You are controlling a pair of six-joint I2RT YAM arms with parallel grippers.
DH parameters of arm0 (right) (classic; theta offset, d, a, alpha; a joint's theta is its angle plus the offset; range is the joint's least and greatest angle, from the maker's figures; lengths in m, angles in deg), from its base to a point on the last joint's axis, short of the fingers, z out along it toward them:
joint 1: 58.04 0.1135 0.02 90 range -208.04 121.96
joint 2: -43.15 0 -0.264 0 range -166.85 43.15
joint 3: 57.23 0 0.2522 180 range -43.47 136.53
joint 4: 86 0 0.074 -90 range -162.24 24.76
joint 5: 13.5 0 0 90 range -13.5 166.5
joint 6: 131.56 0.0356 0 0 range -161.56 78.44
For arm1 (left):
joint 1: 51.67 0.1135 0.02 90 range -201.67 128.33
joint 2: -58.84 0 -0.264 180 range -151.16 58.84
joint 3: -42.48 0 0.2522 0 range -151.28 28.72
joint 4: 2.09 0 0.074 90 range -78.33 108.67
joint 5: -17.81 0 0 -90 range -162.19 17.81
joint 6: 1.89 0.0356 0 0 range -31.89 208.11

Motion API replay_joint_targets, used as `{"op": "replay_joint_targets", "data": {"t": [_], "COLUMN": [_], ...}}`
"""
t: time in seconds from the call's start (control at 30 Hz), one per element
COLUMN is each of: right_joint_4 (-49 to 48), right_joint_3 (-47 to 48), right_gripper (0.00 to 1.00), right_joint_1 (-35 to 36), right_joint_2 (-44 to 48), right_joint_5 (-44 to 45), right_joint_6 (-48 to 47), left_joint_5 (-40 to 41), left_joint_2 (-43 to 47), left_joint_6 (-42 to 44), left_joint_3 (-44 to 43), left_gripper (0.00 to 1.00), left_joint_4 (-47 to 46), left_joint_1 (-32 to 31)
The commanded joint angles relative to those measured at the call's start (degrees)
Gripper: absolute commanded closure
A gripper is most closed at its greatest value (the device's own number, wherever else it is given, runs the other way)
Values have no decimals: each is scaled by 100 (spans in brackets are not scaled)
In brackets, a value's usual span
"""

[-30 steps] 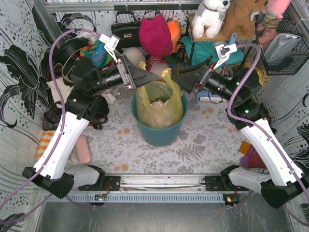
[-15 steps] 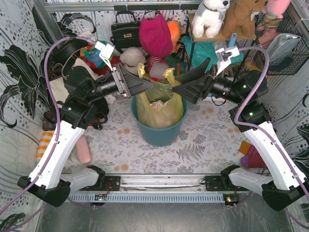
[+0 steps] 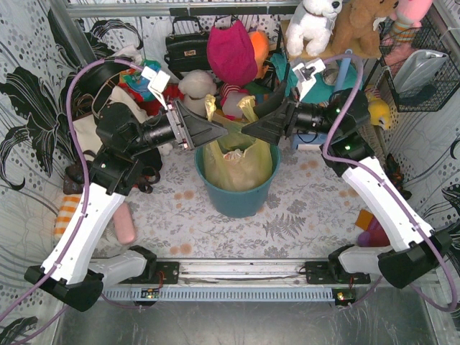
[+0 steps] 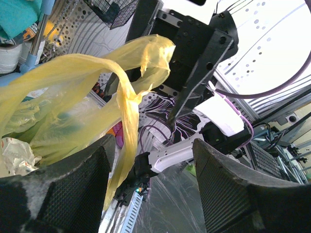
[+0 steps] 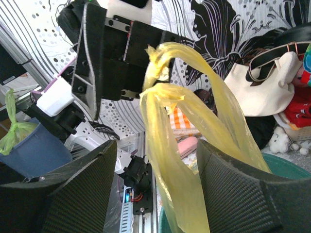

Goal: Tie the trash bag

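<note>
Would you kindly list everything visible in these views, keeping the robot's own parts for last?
trash bag: one, translucent yellow, sitting in the bin, handles raised between the claws.
bin: one, teal, table centre.
handbag: one, black, at the back.
white plush toy: one, white, back shelf.
brown plush toy: one, brown, beside the white one.
tote bag: one, cream with black straps, left side.
wire basket: one, black, right wall.
table: one, leaf-patterned cover, beneath the bin.
Other clutter at the back: too jumbled to tell.
left claw: one, black, open, at the handles.
right claw: one, black, open, facing it.
</note>
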Motion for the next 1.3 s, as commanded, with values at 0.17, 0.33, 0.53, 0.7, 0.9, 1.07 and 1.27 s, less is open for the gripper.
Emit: {"op": "replay_joint_targets", "data": {"t": [0.17, 0.33, 0.53, 0.7, 0.9, 1.07, 1.27], "right_joint_4": [-1943, -2736, -2535, -1213, -468, -542, -432], "right_joint_3": [383, 855, 1895, 1563, -68, -800, -627], "right_gripper": [53, 66, 100, 100, 100, 87, 64], "right_joint_1": [-6, -2, -3, -4, -3, -4, 0], "right_joint_2": [-402, -614, -825, -109, 903, 1165, 1138], "right_joint_5": [-717, -735, -256, 944, 2194, 2303, 2402], "right_joint_6": [1202, 1889, 1933, 403, -592, -350, -356], "left_joint_5": [-82, -260, -471, -395, -187, 293, 435], "left_joint_2": [-21, -471, -971, -1163, -969, -775, -864], "left_joint_6": [95, 31, 55, 2, 26, 237, 421], "left_joint_3": [-176, -859, -2118, -2410, -1665, -1243, -1540], "left_gripper": [31, 53, 78, 85, 79, 56, 43], "left_joint_4": [-471, -526, -500, -477, -710, -481, -155], "left_joint_1": [20, 18, 56, 312, 469, 551, 568]}}
